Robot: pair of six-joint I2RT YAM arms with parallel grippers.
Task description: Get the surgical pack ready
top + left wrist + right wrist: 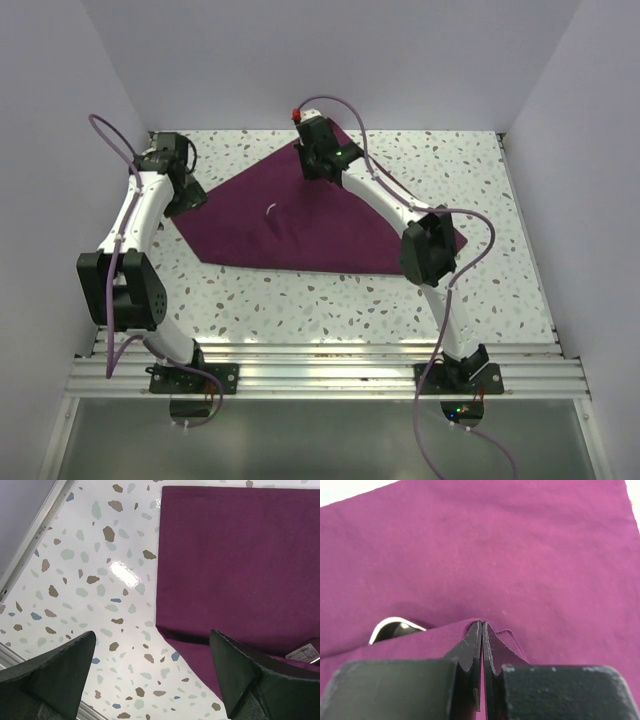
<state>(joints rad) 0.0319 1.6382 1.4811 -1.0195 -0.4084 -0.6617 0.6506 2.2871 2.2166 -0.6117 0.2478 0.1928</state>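
Note:
The surgical pack [300, 225] is a deep purple drape lying flat on the speckled table, folded over on itself into a rough triangle. My right gripper [318, 168] is at its far corner. In the right wrist view the right gripper [482, 626] is shut on a raised pinch of the purple fabric [520, 555]. My left gripper [188, 200] hovers at the drape's left corner. In the left wrist view the left gripper [152, 672] is open over bare table, one finger [250, 675] above the drape's edge [235, 555]. Nothing is between its fingers.
The speckled table [330, 300] has white walls on three sides and a metal rail [320, 365] at the near edge. A small white mark [272, 210] lies on the drape. A white-edged curve [395, 625] shows under the lifted fold. A printed label [302, 652] sits by the right finger.

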